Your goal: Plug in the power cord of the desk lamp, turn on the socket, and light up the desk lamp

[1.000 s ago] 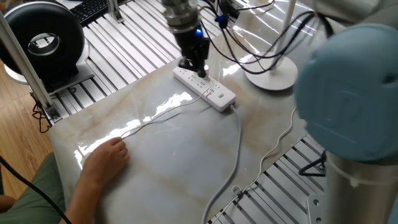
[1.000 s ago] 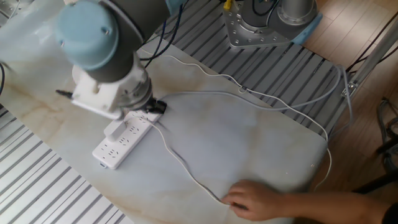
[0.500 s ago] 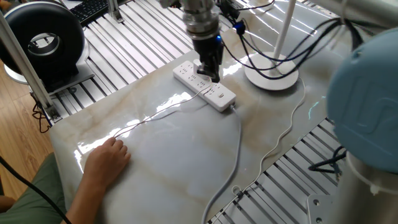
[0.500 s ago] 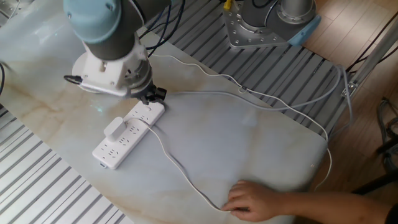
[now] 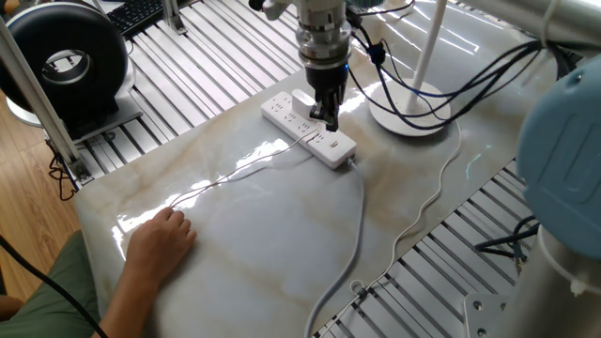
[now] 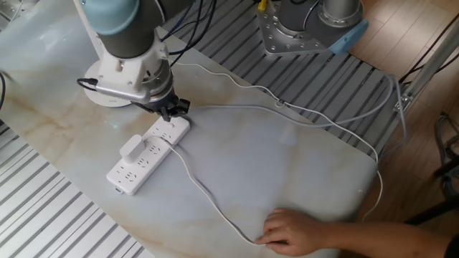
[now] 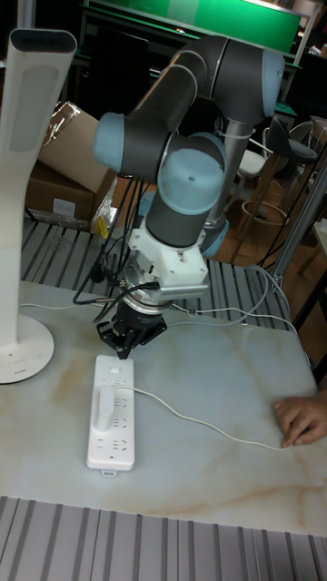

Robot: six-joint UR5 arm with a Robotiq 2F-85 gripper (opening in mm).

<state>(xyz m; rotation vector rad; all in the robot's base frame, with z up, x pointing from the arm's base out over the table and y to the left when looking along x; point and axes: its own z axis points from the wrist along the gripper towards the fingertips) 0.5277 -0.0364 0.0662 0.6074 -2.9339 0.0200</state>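
Observation:
The socket (image 5: 340, 150) is a long white strip lying on the marble top, also seen in the other fixed view (image 6: 133, 172) and the tall view (image 7: 111, 438). The power cord's boxy white plug (image 6: 131, 147) sits in one of its outlets (image 7: 106, 408). Its thin cable (image 5: 244, 169) runs across the table to a person's hand (image 5: 160, 239). My gripper (image 5: 329, 117) points straight down just over the strip's cable end (image 7: 121, 349), fingers together and holding nothing. Behind the strip stands the desk lamp (image 5: 410, 115), its base and pole (image 7: 27, 182) showing.
The strip's thicker white cable (image 5: 360, 225) trails to the table's front edge. A black round fan (image 5: 66, 61) and a keyboard (image 5: 141, 14) lie off the marble top at the far left. The person's hand (image 6: 294, 231) rests on the thin cable near the corner.
My gripper has come lower and shifted a little near the end where the thick cable leaves. The plug stays seated. The hand has hardly moved.

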